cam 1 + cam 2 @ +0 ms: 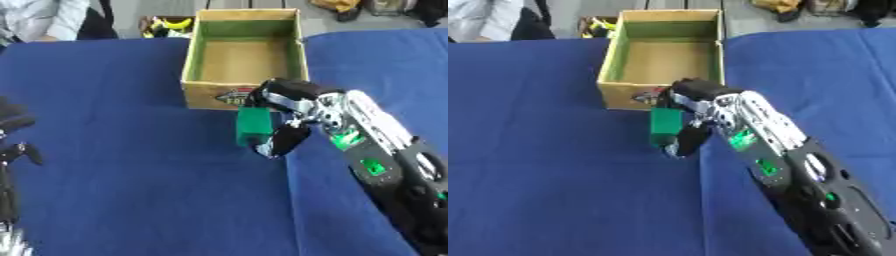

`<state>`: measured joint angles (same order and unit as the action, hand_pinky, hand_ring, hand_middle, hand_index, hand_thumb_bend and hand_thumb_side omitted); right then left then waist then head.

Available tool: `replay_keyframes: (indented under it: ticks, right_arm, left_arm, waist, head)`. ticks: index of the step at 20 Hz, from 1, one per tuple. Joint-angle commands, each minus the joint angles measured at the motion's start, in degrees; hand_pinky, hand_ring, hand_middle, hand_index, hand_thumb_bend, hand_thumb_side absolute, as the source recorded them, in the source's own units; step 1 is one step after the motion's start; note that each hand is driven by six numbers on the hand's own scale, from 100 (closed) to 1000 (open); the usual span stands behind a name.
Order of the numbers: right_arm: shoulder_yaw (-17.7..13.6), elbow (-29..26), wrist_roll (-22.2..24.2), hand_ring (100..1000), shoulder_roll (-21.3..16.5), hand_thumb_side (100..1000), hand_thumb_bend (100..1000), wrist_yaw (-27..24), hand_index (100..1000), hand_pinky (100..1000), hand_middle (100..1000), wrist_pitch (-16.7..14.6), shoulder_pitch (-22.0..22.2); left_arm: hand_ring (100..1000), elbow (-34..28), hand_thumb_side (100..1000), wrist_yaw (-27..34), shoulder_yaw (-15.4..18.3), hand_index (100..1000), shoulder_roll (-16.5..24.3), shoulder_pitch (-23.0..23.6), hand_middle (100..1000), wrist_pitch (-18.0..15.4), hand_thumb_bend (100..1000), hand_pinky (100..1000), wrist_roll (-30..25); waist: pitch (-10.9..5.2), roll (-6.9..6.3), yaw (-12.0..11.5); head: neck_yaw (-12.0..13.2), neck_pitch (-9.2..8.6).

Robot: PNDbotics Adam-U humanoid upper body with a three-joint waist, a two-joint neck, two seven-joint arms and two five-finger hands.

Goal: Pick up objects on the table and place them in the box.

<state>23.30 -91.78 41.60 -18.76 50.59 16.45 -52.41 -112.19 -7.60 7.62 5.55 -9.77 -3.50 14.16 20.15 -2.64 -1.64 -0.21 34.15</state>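
Left eye view catches the left hand [16, 135] at the table's left edge, fingers blurred, can't tell open or curled; right eye view misses it entirely. Right hand [691, 112] has fingers and thumb curled around a green block [665, 127], held upright just in front of the cardboard box [662, 95] near wall. Box sits at the far edge of the blue table [553, 175].

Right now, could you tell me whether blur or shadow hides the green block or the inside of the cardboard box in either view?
Left eye view: soft all over, yet the green rectangular block reads clearly in the black right hand, whose fingers curl round it. Right eye view: even light, no glare; the open brown cardboard box shows a bare floor, with only mild shading along its green inner walls.
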Motion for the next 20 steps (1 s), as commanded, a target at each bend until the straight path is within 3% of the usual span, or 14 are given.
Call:
replay_keyframes:
  ticks: [1,2,3,4,7,12,20]
  right_arm:
    - [-2.9,-3.6,-1.7,796,0.2,276,100,0.6,662,729,493,1.0,-3.4]
    - [-3.5,-4.1,-2.2,795,0.3,190,100,0.8,662,729,491,1.4,-4.2]
    - [-4.1,-4.5,-2.5,794,0.5,289,100,1.1,661,729,491,1.8,-4.9]
    - [-4.5,-4.7,-2.9,792,0.6,192,100,1.5,662,729,490,2.0,-5.6]
    - [-5.9,-3.3,-3.4,796,1.2,200,100,2.8,659,730,487,3.0,-7.9]
    - [-8.2,3.9,-5.1,800,2.9,202,100,5.6,656,733,481,5.1,-11.4]
    - [-11.8,15.0,-11.6,801,6.4,205,100,11.1,656,743,479,8.3,-16.0]
  left_arm:
    - [682,-0.6,898,0.2,0.0,824,0.6,-0.3,668,-0.1,100,242,-0.2]
    - [682,-0.6,898,0.2,0.0,826,0.6,-0.2,668,-0.1,100,242,-0.2]
    - [682,-0.6,898,0.2,0.0,825,0.7,-0.2,668,-0.1,100,242,-0.2]
    - [682,-0.5,898,0.2,0.0,825,0.7,-0.1,668,-0.1,100,242,-0.3]
    - [682,-0.4,898,0.3,-0.2,826,0.7,0.0,668,-0.1,100,242,-0.4]
    - [683,-0.3,898,0.4,-0.4,826,0.8,0.3,669,-0.1,100,242,-0.7]
    - [684,-0.2,898,0.7,-1.1,826,0.8,0.2,669,-0.3,100,241,-1.5]
  waist:
    - [-1.48,0.00,-0.1]
    - [-1.53,-0.01,-0.1]
    - [-1.56,-0.01,-0.1]
    - [-1.60,-0.01,-0.1]
    - [-1.77,-0.01,-0.3]
    - [-2.06,0.01,-1.3]
    - [-1.90,0.01,-2.5]
  head:
    - [-0.4,-0.69]
    - [-0.5,-0.71]
    - [-0.5,-0.71]
    - [-0.6,-0.69]
    - [-0.8,-0.50]
    - [-1.3,-0.43]
    - [-2.8,-0.82]
